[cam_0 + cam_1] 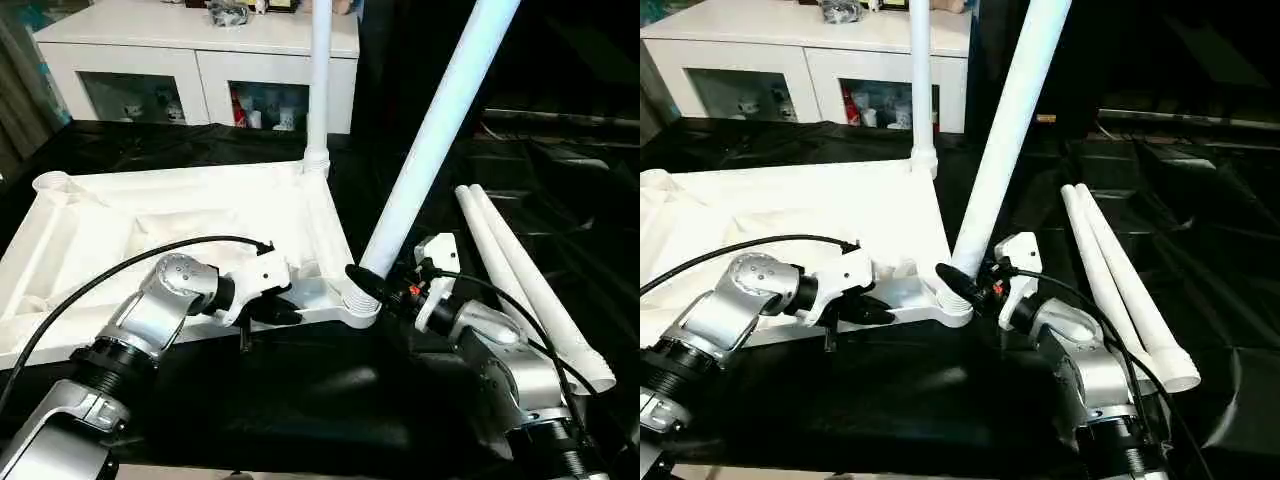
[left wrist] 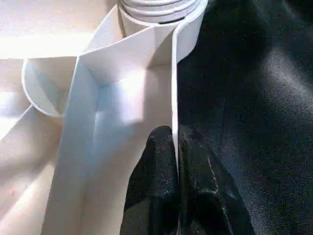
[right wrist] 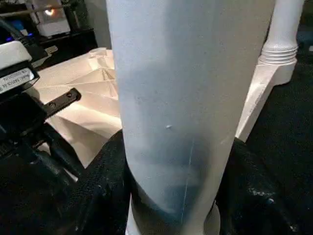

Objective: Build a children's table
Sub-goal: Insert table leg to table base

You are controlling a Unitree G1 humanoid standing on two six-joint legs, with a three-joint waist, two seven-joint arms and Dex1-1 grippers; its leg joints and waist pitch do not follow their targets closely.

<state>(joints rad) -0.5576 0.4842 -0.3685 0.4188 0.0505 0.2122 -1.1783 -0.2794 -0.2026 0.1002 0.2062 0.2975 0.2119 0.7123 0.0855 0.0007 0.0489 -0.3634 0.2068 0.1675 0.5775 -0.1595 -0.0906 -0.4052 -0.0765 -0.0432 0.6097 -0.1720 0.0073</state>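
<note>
The children's table top (image 1: 200,215) lies upside down on the black work table, ribbed side up. One white leg (image 1: 320,80) stands upright in its far right corner socket. A second leg (image 1: 430,140) leans to the right out of the near right corner socket (image 1: 355,305). My right gripper (image 1: 365,283) is shut on this leaning leg (image 3: 181,98) just above the socket, with a black finger (image 3: 102,181) on each side. My left gripper (image 1: 285,305) is shut on the top's near rim (image 2: 173,88), beside that socket, one finger (image 2: 151,166) inside the rim and one outside.
Two loose white legs (image 1: 530,280) lie side by side on the black cover to the right of my right arm. A white glass-door cabinet (image 1: 200,60) stands behind the work table. Black cables run along both forearms.
</note>
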